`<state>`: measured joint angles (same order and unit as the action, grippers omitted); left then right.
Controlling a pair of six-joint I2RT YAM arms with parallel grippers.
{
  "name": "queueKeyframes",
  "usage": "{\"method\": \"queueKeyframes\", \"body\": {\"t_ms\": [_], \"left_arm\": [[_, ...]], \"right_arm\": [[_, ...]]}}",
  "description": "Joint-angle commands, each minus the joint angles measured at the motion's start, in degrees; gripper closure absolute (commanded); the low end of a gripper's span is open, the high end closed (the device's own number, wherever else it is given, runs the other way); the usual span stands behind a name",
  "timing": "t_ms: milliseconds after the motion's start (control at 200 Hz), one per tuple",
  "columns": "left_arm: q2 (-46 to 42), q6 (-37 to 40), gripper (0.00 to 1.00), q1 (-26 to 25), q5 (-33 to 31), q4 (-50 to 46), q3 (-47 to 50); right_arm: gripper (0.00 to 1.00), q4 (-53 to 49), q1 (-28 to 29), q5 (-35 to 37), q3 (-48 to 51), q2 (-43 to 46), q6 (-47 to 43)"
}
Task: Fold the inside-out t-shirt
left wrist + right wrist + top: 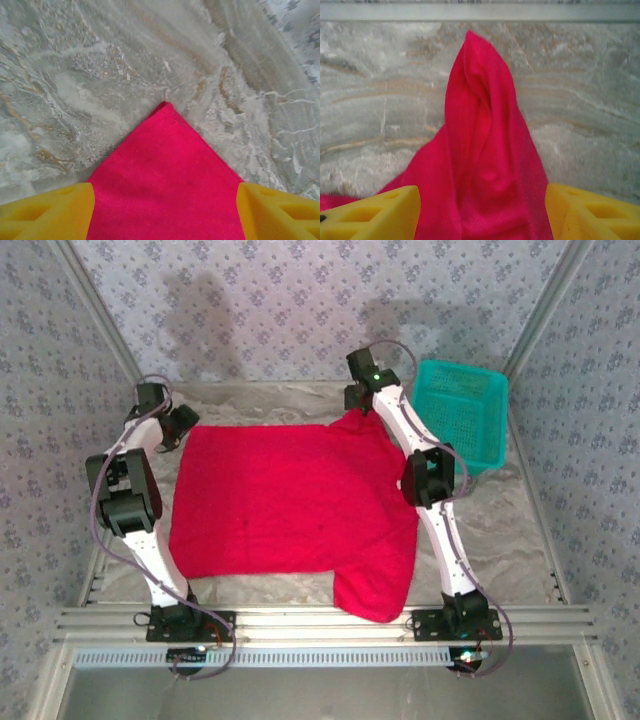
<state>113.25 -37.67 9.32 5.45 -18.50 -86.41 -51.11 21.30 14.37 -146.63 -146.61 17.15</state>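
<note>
Your arms reach forward, left gripper [165,200] and right gripper [482,200] with jaws parted, gripping nothing
Soft red t-shirt [290,500] spread on the marbled table [100,75], a pointed corner between each pair of jaws

Pale blue-grey floral wallpaper [300,300] covers the walls at the top, left and right of the frame, with soft shadows [215,300] at upper left. A grey marbled tabletop [520,530] lies at centre, and aluminium rails [300,625] run along the bottom.

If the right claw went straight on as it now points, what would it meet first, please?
Probably the raised fold of the red t-shirt, just ahead of the right claw, though depth is unclear.
</note>
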Motion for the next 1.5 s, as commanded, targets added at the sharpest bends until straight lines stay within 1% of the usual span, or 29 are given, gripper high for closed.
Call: {"method": "queueKeyframes", "body": {"t_ms": [0, 60, 100, 155, 190, 320, 465, 505, 615, 790, 845, 949, 1019, 1054, 1224, 1284, 1359, 1384, 1414, 1439, 1479, 1499], "left_arm": [[-10.6, 0.8, 0.25, -3.3, -3.4, -0.6, 3.9], [-14.6, -0.2, 0.25, -4.8, 0.9, 3.3, 10.1], [-16.4, -2.0, 0.25, -5.2, 3.4, 5.4, 13.9], [-18.5, -4.6, 0.25, -5.2, 6.9, 9.6, 19.2], [-19.6, -6.1, 0.25, -5.2, 8.0, 11.5, 22.3], [-22.6, -7.8, 0.25, -5.1, 10.1, 13.2, 28.8], [-26.1, -6.7, 0.25, -5.1, 10.4, 12.7, 33.2], [-27.0, -6.2, 0.25, -5.1, 9.7, 12.1, 34.0], [-28.7, -5.5, 0.25, -4.8, 8.7, 11.3, 36.1], [-27.8, -5.7, 0.25, -4.4, 10.0, 11.7, 37.4], [-27.4, -5.7, 0.25, -4.3, 10.4, 11.9, 37.5], [-26.7, -5.5, 0.25, -4.4, 10.7, 11.6, 37.7], [-26.5, -5.3, 0.26, -4.3, 10.8, 11.7, 37.9], [-26.4, -5.2, 0.26, -4.4, 10.8, 11.6, 37.9], [-25.6, -4.8, 0.26, -4.3, 10.7, 11.6, 38.0], [-25.2, -4.9, 0.26, -4.4, 10.6, 11.9, 38.2], [-24.6, -5.7, 0.26, -4.3, 11.2, 12.8, 38.5], [-24.4, -6.2, 0.26, -4.3, 11.5, 13.0, 38.6], [-24.1, -6.9, 0.27, -4.5, 12.1, 13.4, 38.6], [-24.0, -7.3, 0.27, -4.6, 12.6, 13.8, 38.7], [-23.9, -7.8, 0.27, -5.0, 13.1, 14.1, 38.5], [-24.0, -8.0, 0.27, -5.4, 13.1, 14.1, 38.3]], "right_arm": [[0.32, 2.2, 1.3, -2.1, 12.1, 13.3, 4.4], [0.34, 7.5, 1.8, -3.7, 21.7, 17.6, 5.3], [0.37, 10.3, 1.8, -5.1, 25.7, 19.2, 6.6], [0.37, 13.8, 1.5, -6.6, 30.0, 20.4, 9.0], [0.37, 14.6, 1.3, -7.5, 31.0, 20.2, 10.2], [0.37, 14.5, 0.1, -10.7, 31.0, 16.9, 15.3], [0.39, 16.4, -1.2, -13.2, 31.0, 13.3, 18.4], [0.40, 18.1, -1.4, -13.4, 30.6, 12.3, 20.0], [0.42, 18.9, -1.7, -13.8, 28.8, 9.8, 20.5], [0.44, 18.9, -1.5, -15.0, 25.5, 6.0, 22.8], [0.52, 18.8, -1.5, -15.3, 24.6, 4.8, 23.6], [0.78, 19.0, -1.3, -15.7, 23.9, 4.3, 24.6], [0.89, 18.4, -1.3, -15.6, 22.9, 4.4, 25.2], [0.92, 17.7, -1.2, -15.5, 22.0, 4.4, 25.7], [0.95, 15.0, -0.6, -14.6, 17.3, 4.3, 27.3], [0.95, 16.4, -0.2, -14.4, 16.4, 3.9, 27.2], [0.95, 21.6, 0.0, -15.0, 13.3, 1.0, 27.5], [0.93, 23.1, -0.2, -16.1, 11.4, -0.9, 27.9], [0.87, 24.5, -0.3, -17.9, 8.5, -3.3, 28.6], [0.82, 25.2, -0.6, -20.2, 5.2, -6.1, 29.4], [0.79, 25.7, -1.0, -24.7, -0.9, -10.3, 31.1], [0.76, 25.4, -1.2, -26.5, -4.0, -12.3, 32.1]]}}
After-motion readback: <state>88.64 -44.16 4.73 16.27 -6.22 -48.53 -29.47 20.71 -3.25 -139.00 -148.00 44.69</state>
